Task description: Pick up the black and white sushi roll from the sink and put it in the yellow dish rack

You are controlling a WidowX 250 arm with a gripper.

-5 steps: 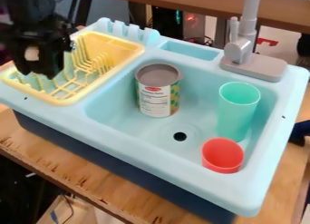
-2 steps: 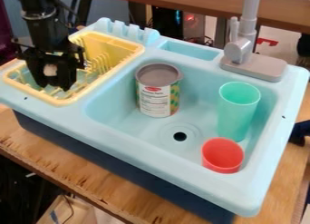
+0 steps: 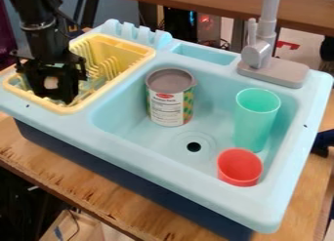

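The black gripper (image 3: 57,95) hangs low over the front-left part of the yellow dish rack (image 3: 147,53), hiding some of its wires. A small pale round patch (image 3: 51,82) shows in the gripper's middle; whether it is a held thing or part of the gripper is unclear. In the basin, a tin can (image 3: 167,106) with a grey top stands upright near the left back. At the basin's right, a tall teal cup (image 3: 253,123) stands behind a red cup (image 3: 239,168).
The light blue toy sink (image 3: 196,184) sits on a wooden table (image 3: 72,174). A grey faucet (image 3: 264,59) rises at its back right. A row of raised blue slots (image 3: 140,34) stands behind the rack, and a shallow blue recess (image 3: 205,54) lies behind the basin.
From the upper left, the gripper has come down and to the right over the rack, then slightly lower and left. The can and both cups have stayed where they were.
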